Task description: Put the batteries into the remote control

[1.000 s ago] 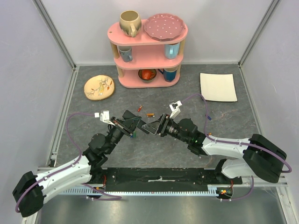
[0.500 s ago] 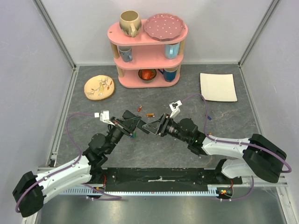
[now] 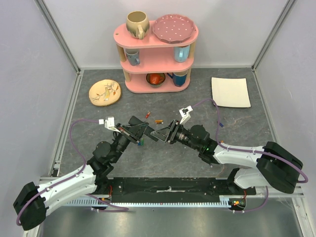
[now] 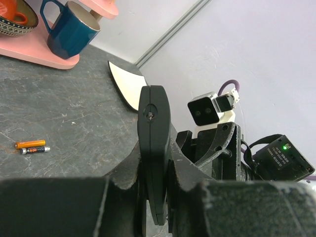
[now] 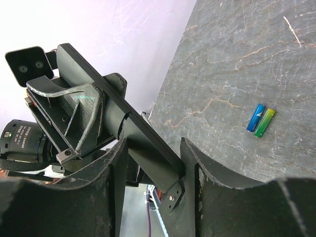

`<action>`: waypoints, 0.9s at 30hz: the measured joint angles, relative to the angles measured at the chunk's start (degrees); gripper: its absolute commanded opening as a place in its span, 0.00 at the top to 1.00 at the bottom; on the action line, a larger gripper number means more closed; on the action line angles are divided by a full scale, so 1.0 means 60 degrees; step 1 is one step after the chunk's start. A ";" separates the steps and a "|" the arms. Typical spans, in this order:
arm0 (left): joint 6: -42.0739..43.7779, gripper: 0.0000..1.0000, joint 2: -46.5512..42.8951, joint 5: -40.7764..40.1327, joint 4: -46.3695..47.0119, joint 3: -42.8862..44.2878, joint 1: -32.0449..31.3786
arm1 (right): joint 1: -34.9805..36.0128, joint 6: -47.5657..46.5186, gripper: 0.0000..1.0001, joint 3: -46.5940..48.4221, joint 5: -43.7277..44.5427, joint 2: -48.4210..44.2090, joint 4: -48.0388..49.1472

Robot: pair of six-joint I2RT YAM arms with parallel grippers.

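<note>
The remote control (image 4: 153, 148), a slim black bar, is raised off the desk (image 3: 237, 143) on edge, mid-scene. Loose on the desk, an orange battery (image 4: 30, 144) lies beside a dark battery (image 4: 35, 150) farther off, and a blue battery (image 5: 256, 117) touches a green battery (image 5: 265, 123).

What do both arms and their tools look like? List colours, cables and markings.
Both arms match. The left arm and right arm have white links joined by bulky black housings. A purple cable loops along each. The left tool and right tool are black throughout. Each wrist carries a small white camera box with a black face. No markings are legible.
</note>
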 measured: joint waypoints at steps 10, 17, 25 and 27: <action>0.0004 0.98 -0.0026 0.0018 0.0000 0.0000 0.0000 | -0.0015 0.0066 0.21 -0.0004 -0.0018 0.0004 0.0022; 0.0004 0.98 -0.0029 0.0018 -0.0022 -0.0117 0.0000 | -0.0098 0.0073 0.14 -0.0004 -0.0018 -0.0036 -0.0219; -0.0011 0.98 -0.0015 0.0004 -0.0036 -0.0171 0.0000 | -0.0248 -0.0499 0.06 0.0062 0.0018 -0.1184 -0.1796; -0.0036 0.98 -0.0007 -0.0015 -0.0051 -0.0197 0.0000 | -0.0324 -0.0907 0.06 0.0120 0.0124 -0.1912 -0.2667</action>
